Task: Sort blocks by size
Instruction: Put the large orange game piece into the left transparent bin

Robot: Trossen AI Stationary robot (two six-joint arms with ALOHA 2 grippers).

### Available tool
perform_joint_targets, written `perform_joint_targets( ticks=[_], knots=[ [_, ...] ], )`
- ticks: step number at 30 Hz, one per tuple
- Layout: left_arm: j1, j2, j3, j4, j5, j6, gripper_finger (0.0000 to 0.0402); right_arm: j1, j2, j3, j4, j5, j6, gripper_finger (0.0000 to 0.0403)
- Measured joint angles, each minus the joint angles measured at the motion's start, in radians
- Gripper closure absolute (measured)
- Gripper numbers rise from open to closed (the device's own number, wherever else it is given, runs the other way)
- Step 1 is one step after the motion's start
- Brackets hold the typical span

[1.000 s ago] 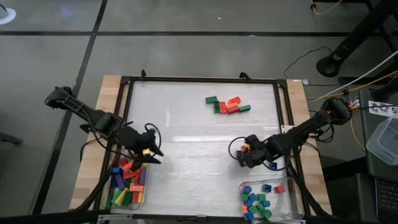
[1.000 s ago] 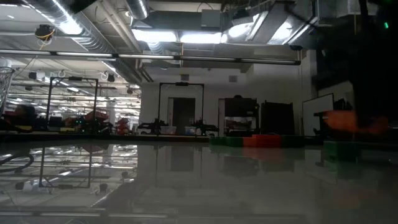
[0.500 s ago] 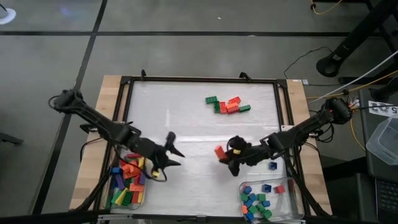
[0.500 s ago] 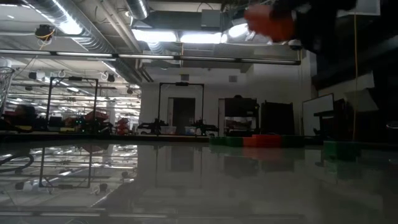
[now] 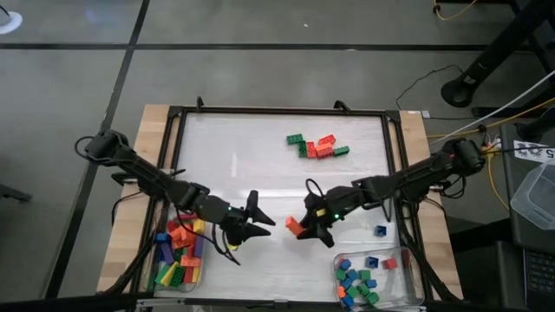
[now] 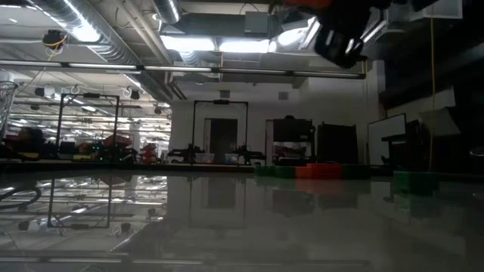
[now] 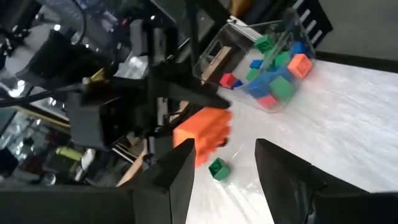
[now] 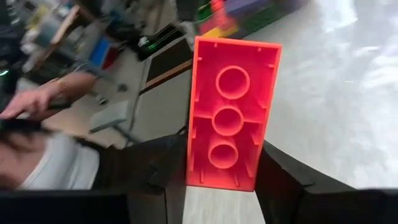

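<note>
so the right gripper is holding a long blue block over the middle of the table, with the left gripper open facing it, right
Not quite: the long block in the right gripper is orange-red, not blue, as the right wrist view shows. The rest holds: in the high view it is over the middle of the table, and the left gripper faces it, open and empty.

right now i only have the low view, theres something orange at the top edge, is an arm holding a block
Observer: Yes. The right gripper is shut on a long orange brick, lifted over the middle of the table.
Operator: wheres the other arm
Observer: The left gripper faces it close by, open and empty.
Operator: which tray takes long ones
Observer: The left tray holds long bricks; the right tray holds small square ones.
</note>
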Motion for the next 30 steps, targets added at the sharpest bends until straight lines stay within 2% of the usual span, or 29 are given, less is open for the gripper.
perform_joint_targets(
  ticks=[5,10,16,23,30],
  knots=[
    [0.028,0.000,0.000,0.010,0.005,-0.139,0.0247,-0.041,0.073,0.000,0.113,-0.137,-0.047,0.0249],
    [0.060,0.000,0.000,0.002,0.128,-0.281,0.0247,-0.080,0.119,0.002,0.194,-0.212,-0.083,0.0249],
    [0.089,0.000,0.000,0.001,0.172,-0.390,0.0247,-0.098,0.142,0.005,0.217,-0.235,-0.141,0.0249],
    [0.126,0.010,0.000,0.012,0.270,-0.419,0.0247,-0.096,0.142,0.044,0.212,-0.237,-0.208,0.0249],
    [0.137,0.039,0.001,0.070,0.295,-0.421,0.0247,-0.094,0.143,0.083,0.142,-0.226,-0.267,0.0249]
  ],
)
